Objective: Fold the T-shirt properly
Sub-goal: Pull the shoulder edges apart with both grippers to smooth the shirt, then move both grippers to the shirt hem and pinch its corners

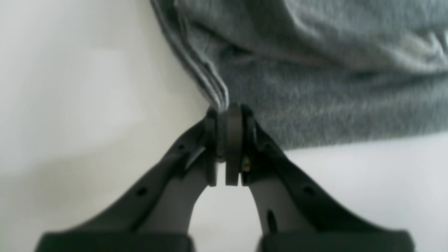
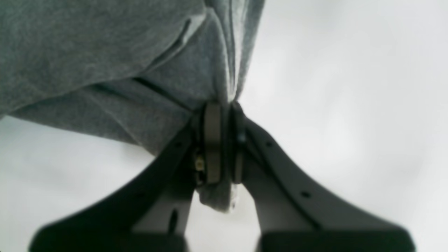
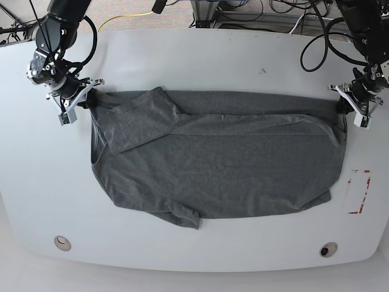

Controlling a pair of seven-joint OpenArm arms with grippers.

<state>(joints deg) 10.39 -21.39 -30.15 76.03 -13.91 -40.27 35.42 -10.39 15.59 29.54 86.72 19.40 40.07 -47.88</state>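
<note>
Simultaneously, left fingers and right fingers clench opposite edges of the grey T-shirt, spread wrinkled across the white counter.

White surface with rounded corners fills the frame. Red rectangular marking at right edge; two round inset holes near the lower corners. Cables (black, white, one yellow) lie beyond the upper edge.

T-shirt partly lifted off table, pincers at opposite ends
</note>
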